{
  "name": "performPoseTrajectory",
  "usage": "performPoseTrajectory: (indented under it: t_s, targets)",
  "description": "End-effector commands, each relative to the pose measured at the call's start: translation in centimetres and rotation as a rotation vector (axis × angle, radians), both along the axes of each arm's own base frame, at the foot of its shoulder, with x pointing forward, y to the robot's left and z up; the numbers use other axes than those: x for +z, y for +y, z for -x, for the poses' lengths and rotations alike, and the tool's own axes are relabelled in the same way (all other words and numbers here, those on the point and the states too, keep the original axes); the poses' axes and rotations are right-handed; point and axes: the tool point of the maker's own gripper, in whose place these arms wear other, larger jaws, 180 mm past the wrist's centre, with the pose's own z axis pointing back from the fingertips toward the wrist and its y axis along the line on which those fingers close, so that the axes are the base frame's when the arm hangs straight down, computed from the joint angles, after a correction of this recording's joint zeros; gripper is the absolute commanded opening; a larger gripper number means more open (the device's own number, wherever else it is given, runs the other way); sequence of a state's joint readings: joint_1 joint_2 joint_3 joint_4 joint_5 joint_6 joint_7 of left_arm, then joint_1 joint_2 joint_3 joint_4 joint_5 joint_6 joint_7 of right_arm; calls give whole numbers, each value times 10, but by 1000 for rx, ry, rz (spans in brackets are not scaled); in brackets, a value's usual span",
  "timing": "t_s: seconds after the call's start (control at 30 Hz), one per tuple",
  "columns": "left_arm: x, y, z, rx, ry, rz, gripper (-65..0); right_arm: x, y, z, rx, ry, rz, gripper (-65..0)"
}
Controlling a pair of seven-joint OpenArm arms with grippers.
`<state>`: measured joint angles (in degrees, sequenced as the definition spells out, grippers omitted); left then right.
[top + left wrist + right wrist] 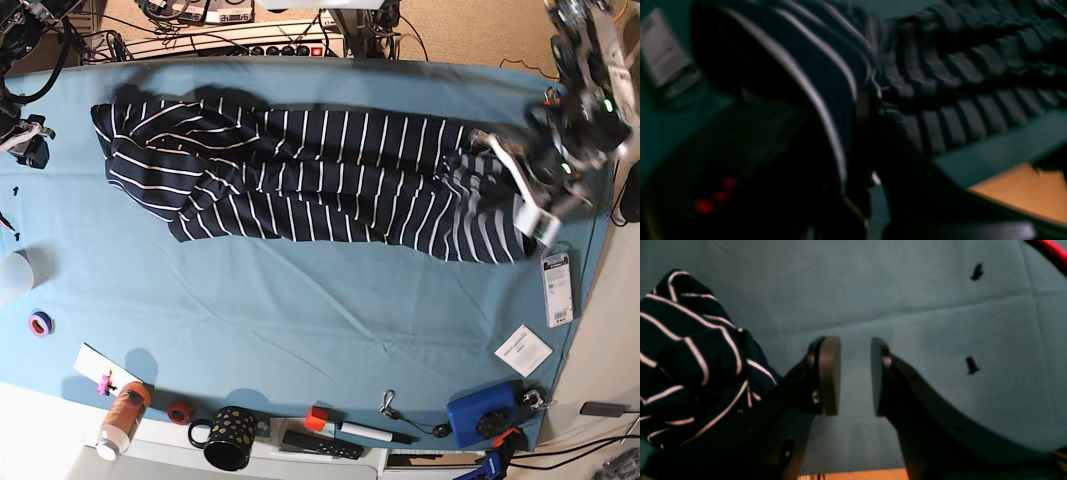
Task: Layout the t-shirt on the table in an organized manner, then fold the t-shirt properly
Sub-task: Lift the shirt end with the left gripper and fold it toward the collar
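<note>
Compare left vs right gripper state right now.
The left gripper is shut on the t-shirt, pinching its striped end near the table's edge; the right gripper is open and empty. The left sits buried in cloth, while the right's fingers hang over bare teal surface, with the shirt only beside them. Both are dark.

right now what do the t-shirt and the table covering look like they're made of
The t-shirt: soft knit fabric, probably cotton jersey, matte; it bunches into limp folds and its white stripes bend with them. The table: covered in a teal cloth, felt-like and matte by its look; it shows shallow creases and no shine. What lies under the cloth cannot be seen.
</note>
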<state>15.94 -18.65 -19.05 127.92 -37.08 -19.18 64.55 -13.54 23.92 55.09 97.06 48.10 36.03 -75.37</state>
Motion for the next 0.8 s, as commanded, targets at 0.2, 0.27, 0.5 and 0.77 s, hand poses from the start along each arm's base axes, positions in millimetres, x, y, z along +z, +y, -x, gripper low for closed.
performPoseTrajectory:
  t_s: [0.2,0.27,0.5,0.77]
  targets:
    - [31,-75,14,-125,-111,135,-650,18,-6,-8,13,-47,34,-491]
    - [30,-96,15,-155,-113,138,-650,17,-5,-8,13,-48,34,-491]
    - [21,-145,6,-144,-125,61,-650,18,-6,-8,13,-48,34,-491]
    - [-11,-197,-9,-151,-61,-21,-650,18,-6,-8,13,-48,34,-491]
